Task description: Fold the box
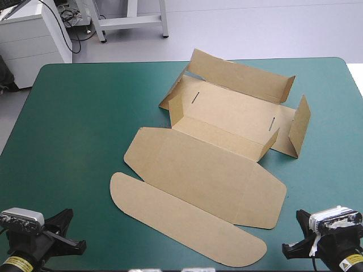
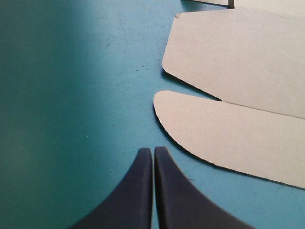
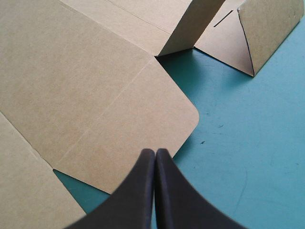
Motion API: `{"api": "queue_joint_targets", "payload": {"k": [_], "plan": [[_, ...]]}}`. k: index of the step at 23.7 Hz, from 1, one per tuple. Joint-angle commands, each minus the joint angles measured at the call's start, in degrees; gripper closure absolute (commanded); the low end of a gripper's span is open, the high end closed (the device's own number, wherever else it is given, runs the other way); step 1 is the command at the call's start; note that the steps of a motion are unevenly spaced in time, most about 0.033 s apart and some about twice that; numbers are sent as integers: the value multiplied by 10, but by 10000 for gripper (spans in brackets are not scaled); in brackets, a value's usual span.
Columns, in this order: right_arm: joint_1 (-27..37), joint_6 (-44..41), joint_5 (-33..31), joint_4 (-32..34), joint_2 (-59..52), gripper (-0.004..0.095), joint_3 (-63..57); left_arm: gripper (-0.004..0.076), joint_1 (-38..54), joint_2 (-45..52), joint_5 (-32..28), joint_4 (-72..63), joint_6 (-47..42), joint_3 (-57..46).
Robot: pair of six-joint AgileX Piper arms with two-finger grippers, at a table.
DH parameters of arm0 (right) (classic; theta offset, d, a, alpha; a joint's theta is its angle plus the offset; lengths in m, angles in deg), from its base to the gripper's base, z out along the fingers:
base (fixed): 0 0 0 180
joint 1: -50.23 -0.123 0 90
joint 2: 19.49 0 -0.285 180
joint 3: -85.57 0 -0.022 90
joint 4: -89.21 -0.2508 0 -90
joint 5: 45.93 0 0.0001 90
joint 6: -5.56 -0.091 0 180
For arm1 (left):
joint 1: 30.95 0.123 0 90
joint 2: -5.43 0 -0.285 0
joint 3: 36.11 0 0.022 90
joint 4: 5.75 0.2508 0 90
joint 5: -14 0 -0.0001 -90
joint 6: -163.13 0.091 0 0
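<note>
The brown box (image 1: 227,113) is seen partly formed on the teal-green desk (image 1: 85,113), set slightly to the right of the middle and turned at a slant to the desk's edges. Its tray (image 1: 235,110) lies toward the far side: a long far wall (image 1: 241,76) is raised and leans outward, the near wall (image 1: 224,139) lies flat along the fold to the lid, and an end flap (image 1: 299,126) is stood upright at the right end. Two short dark slits are visible in the tray's floor. The lid (image 1: 204,170) is laid flat toward the near side, and a long tuck flap (image 1: 181,218) with rounded ends is spread flat beyond it, nearest the desk's near edge. The left gripper (image 1: 71,232) is held at the near left corner of the desk; in the left wrist view its black fingers (image 2: 143,191) are pressed together into one point with nothing between them, and the rounded end of the tuck flap is seen just beside their tips, apart from them. The right gripper (image 1: 296,233) is held at the near right corner, its fingers (image 3: 167,191) likewise closed on nothing, with the rounded corner of the lid's side flap (image 3: 143,124) just ahead of the tips.
</note>
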State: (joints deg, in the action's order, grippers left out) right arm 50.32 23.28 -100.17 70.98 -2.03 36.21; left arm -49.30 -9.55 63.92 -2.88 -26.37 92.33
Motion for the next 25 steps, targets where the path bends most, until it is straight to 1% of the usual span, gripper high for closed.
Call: {"api": "queue_joint_targets", "payload": {"k": [1,16,17,18,19,20,21,22,23,24,25], "plan": [[-1,1,38,-10,9,928,14,731,-1,-9,-41,3,-3,16],[-1,2,37,-10,9,927,14,731,-1,-9,-41,3,-3,16],[-1,8,33,-13,9,909,14,731,-1,-9,-41,3,-3,16],[-1,15,30,-17,9,878,14,731,-1,-9,-41,3,-3,16],[-1,29,21,-26,9,766,15,731,-1,-9,-41,3,-3,16],[-1,43,15,-36,9,674,16,731,-1,-9,-41,3,-3,16],[-1,58,12,-46,9,489,16,731,-1,-9,-41,3,-3,16],[-1,59,12,-46,9,388,16,731,-1,-9,-41,3,-3,16],[-1,58,13,-45,9,251,16,731,-1,-9,-41,3,-3,16],[-1,58,13,-43,9,224,16,731,-1,-9,-41,3,-3,16],[-1,47,14,-40,9,222,16,731,-1,-9,-41,3,-3,16]]}}
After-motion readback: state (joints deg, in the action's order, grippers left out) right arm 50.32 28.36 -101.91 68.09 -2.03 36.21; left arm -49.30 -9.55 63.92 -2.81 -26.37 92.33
